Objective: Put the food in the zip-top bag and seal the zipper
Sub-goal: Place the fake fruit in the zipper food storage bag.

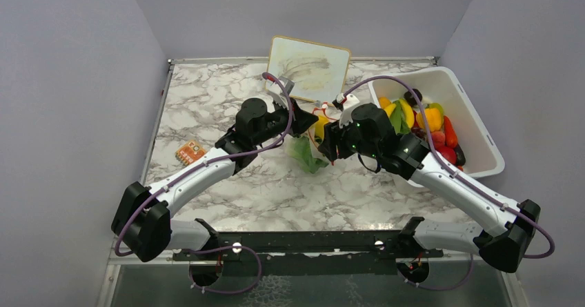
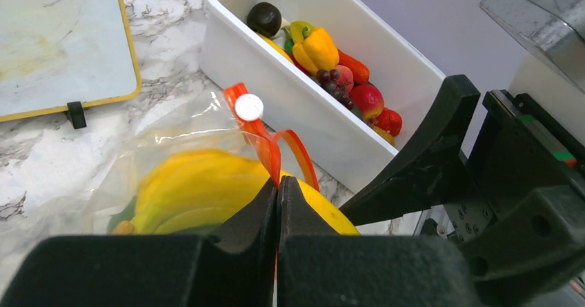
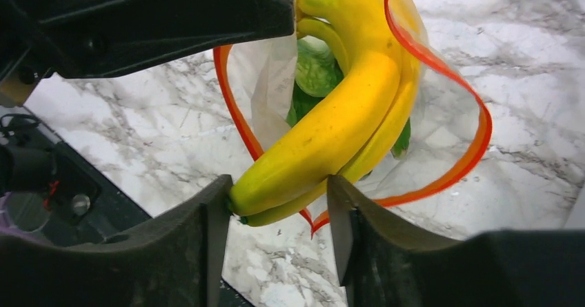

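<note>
The clear zip-top bag (image 3: 441,93) hangs between the two grippers with its mouth open. Its red-orange zipper (image 3: 476,141) forms a wide loop. My left gripper (image 2: 277,186) is shut on the zipper strip (image 2: 265,145), just below the white slider (image 2: 249,107). A yellow banana (image 3: 338,121) lies mostly inside the bag, on top of green lettuce (image 3: 314,69). The banana's near end sticks out of the mouth and sits between the fingers of my right gripper (image 3: 276,183), touching both. From above, the banana (image 1: 320,126) and lettuce (image 1: 303,154) show between the two wrists.
A white tub (image 1: 476,124) at the right holds more toy food, among it a yellow pepper (image 2: 316,48), grapes and red pieces. A yellow-rimmed board (image 1: 308,65) leans at the back wall. A small orange card (image 1: 190,153) lies left of the left arm.
</note>
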{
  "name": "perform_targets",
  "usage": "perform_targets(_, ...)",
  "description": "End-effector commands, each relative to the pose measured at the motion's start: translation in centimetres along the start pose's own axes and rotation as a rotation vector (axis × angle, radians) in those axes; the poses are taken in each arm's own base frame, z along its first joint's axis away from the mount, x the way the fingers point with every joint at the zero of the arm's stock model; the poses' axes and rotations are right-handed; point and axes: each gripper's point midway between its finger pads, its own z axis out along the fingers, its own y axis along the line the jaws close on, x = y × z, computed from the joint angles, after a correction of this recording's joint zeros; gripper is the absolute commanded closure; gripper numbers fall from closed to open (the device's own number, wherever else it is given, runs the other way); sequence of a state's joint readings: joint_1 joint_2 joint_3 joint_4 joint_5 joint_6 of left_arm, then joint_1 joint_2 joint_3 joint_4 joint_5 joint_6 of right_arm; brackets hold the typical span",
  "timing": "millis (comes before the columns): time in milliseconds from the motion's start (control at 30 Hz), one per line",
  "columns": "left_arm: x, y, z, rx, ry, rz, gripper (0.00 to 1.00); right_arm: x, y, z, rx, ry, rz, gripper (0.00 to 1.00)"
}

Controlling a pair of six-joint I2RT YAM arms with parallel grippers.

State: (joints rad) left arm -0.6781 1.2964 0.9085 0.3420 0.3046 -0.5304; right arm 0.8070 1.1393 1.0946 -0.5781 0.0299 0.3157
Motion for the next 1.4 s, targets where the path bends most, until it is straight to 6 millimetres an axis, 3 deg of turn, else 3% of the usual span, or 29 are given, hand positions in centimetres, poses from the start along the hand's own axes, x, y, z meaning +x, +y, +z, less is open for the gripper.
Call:
perform_targets(0,-3.4,-1.4,0.3,0.033,-0.088,0.019,1.00,-2.3,-1.4,-0.2,0.103,-0.076,-0.033,0.53)
perform_targets(200,-2.8,-1.6,0.4,0.054,-0.066,0.009,1.00,-3.7,-2.4,-0.2,0.147,-0.182,-0.112,0.77)
perform_targets(400,-1.9,-1.6,0.8,0.075,-0.032,0.007,1.00,-6.1,-0.6,-0.4,0.037,-0.357,-0.135,0.99)
perform_targets(633,-2.0,-2.8,0.9,0.134,-0.012,0.014,1.00,-7.2,0.1,-0.6,-0.012,-0.506,-0.184,0.99)
perform_targets(867,-2.4,-3.9,0.2,0.174,-0.014,0.012,1.00,-5.4,-0.1,0.8,-0.024,-0.499,-0.144,0.99)
perform_targets(1167,-1.2,-6.1,-0.5,0.306,0.061,0.024,1.00,-6.7,2.2,-0.7,-0.164,-0.597,-0.070,0.99)
perform_targets(1367,-0.8,-6.3,-1.5,0.355,0.116,-0.035,1.00,-6.2,3.9,-3.2,-0.262,-0.722,-0.370,0.99)
